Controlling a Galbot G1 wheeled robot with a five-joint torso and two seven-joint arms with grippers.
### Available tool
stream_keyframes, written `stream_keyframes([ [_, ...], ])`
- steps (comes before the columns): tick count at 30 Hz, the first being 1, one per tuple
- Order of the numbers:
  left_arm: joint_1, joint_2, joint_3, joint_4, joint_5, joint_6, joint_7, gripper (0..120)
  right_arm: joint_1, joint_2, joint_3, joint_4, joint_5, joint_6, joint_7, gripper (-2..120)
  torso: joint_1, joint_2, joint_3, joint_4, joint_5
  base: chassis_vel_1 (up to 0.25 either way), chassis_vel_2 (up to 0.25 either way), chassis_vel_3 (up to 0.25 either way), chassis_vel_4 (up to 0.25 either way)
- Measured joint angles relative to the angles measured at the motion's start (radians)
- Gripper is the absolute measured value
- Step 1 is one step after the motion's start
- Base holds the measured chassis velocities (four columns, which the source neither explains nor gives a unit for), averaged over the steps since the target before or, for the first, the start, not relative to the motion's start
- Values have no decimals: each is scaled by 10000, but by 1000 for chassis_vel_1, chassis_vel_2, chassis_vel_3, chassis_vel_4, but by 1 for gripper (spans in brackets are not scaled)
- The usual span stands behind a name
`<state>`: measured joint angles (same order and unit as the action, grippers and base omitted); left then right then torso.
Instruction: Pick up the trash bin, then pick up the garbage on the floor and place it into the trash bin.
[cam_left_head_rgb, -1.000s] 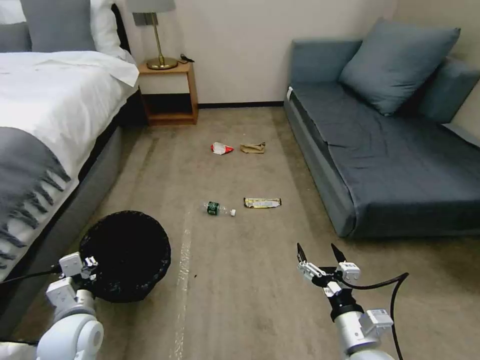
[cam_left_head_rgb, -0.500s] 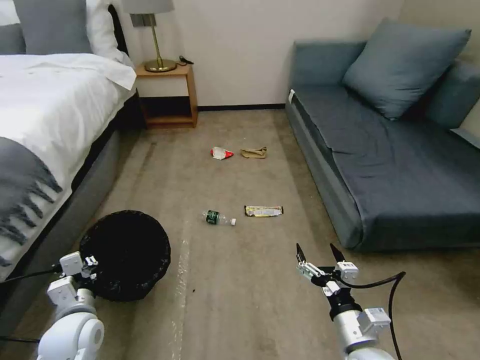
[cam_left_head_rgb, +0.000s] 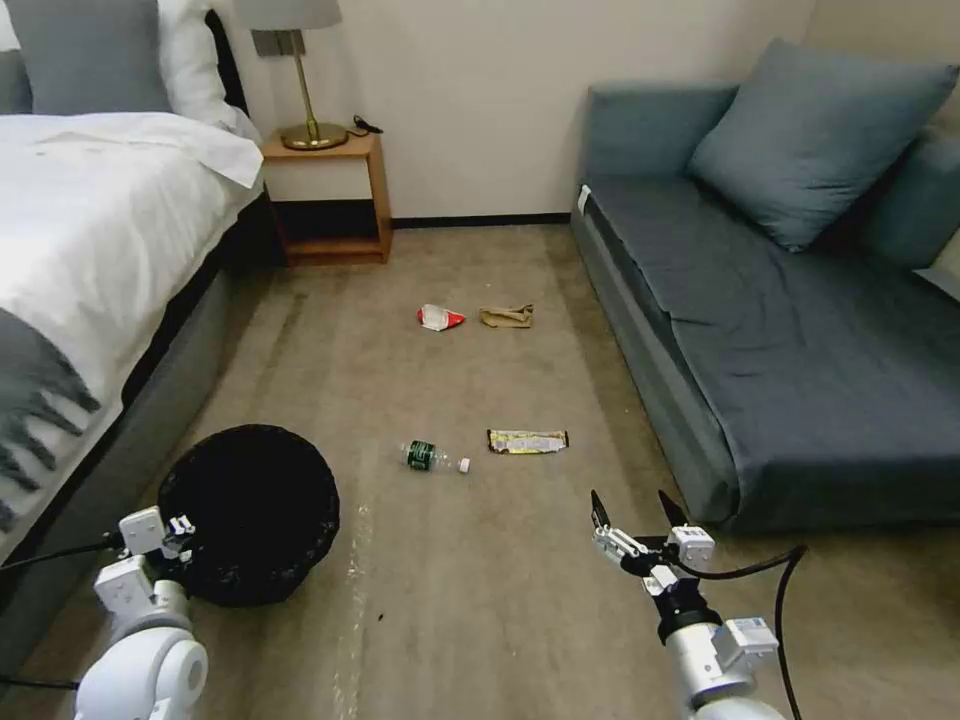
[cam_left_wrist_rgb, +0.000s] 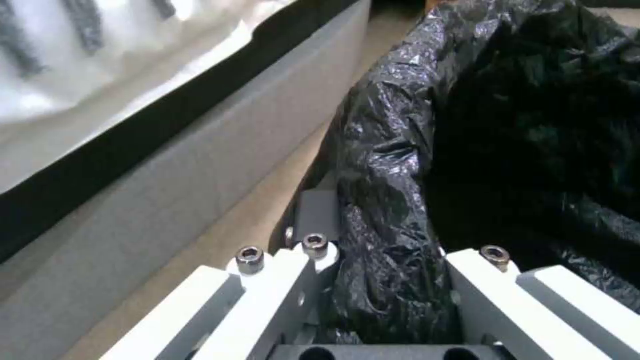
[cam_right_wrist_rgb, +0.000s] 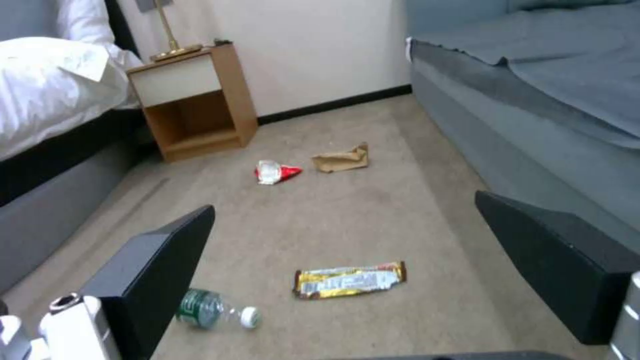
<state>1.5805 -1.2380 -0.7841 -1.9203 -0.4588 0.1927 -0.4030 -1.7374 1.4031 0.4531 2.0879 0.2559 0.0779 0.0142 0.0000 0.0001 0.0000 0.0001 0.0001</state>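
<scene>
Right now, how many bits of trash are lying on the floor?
4. A bottle and a yellow wrapper lie side by side near the robot; a red-and-white packet and a paper bag lie farther off, toward the nightstand.

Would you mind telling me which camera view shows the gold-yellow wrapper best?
The right wrist view: the gold-yellow wrapper lies flat on the carpet, unobstructed, between the open right gripper's fingers. The head view shows it smaller, beside the bottle. The left wrist view faces the trash bin's liner.
</scene>
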Motion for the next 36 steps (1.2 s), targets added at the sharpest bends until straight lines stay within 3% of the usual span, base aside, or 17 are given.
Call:
stream_keyframes([
  [20, 229, -45, -40, -165, 51, -167, -18, 7, -190, 147, -109, 31, -200, 181, -66, 100, 0, 0, 0, -1, -1, -107, 101, 111, -108],
  [36, 1, 95, -47, 298, 28, -293, -17, 7, 28, 306, -292, -208, -388, 128, -68, 100, 0, 0, 0, -2, -2, -106, 111, 103, -104],
])
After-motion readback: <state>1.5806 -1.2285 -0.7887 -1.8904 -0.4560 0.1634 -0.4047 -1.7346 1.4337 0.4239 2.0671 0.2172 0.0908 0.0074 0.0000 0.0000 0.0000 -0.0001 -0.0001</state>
